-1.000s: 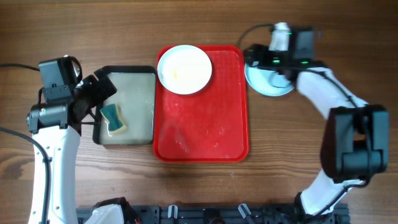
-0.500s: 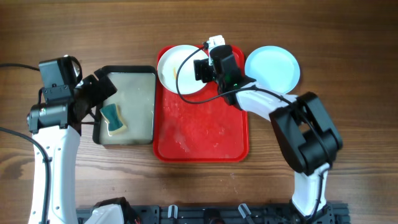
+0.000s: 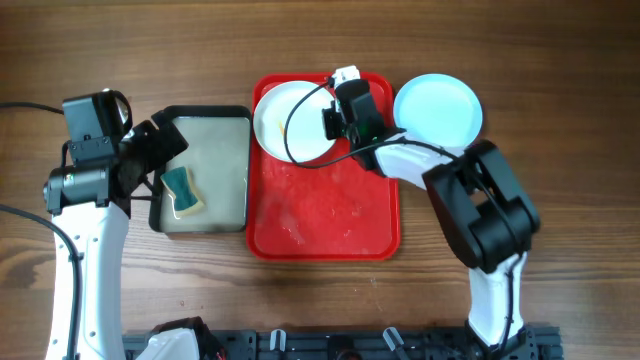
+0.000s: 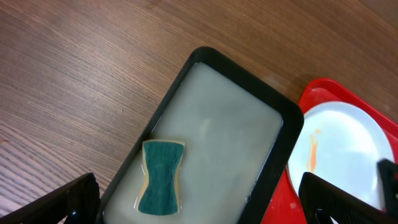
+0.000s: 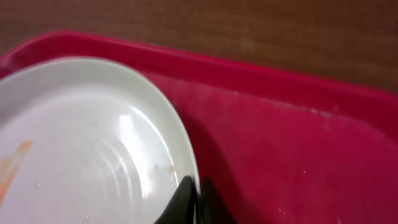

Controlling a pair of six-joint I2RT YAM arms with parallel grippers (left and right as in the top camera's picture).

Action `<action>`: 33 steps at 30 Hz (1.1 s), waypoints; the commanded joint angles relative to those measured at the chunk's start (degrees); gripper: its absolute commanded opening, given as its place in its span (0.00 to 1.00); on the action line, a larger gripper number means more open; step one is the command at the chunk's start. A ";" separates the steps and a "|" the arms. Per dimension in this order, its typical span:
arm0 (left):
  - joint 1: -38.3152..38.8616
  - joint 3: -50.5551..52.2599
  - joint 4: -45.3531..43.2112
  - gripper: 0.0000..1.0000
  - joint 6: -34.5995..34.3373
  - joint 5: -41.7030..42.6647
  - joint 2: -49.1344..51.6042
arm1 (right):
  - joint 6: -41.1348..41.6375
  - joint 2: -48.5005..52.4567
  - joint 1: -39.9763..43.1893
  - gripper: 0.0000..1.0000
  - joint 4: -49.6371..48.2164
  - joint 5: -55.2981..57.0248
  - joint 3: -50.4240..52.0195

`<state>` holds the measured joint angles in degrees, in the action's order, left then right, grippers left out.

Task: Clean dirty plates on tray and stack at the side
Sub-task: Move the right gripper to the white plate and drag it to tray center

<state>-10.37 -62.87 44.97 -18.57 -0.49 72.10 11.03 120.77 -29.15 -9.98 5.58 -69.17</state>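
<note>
The white plate [image 3: 290, 122] lies in the far left corner of the red tray [image 3: 330, 215], with an orange smear on it. My right gripper [image 3: 334, 122] is at the plate's right rim. In the right wrist view its fingers [image 5: 194, 190] are pinched shut on the rim of the white plate [image 5: 81, 137], over the red tray [image 5: 292, 155]. A pale blue plate [image 3: 438, 110] lies on the table right of the tray; I cannot tell if another lies under it. My left gripper [image 3: 163, 155] is open and empty [image 4: 199, 205].
A black-rimmed grey-green tray [image 3: 215, 150] stands left of the red tray, with a green and yellow sponge [image 3: 182, 190] in it. The sponge [image 4: 161, 177] lies just below my left fingers. The red tray floor has wet specks.
My right arm has swung left from over the pale blue plate to the white plate and has closed on its right rim. The left arm has not moved.
</note>
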 commanded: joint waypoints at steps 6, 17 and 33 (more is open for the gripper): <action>-0.31 -0.57 -0.11 0.99 -0.33 0.48 -0.11 | 2.58 -13.38 0.63 0.04 27.91 0.35 0.17; -0.31 -0.57 -0.11 1.00 -0.33 0.46 -0.11 | 8.22 -13.35 1.42 0.28 36.96 -1.55 1.62; -0.31 -0.57 -0.11 1.00 -0.33 0.46 -0.11 | -5.90 -13.31 7.15 0.25 38.36 -17.29 2.19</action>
<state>-10.37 -62.87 44.99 -18.59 -0.49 72.10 7.97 107.87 -21.91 28.16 -10.11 -67.83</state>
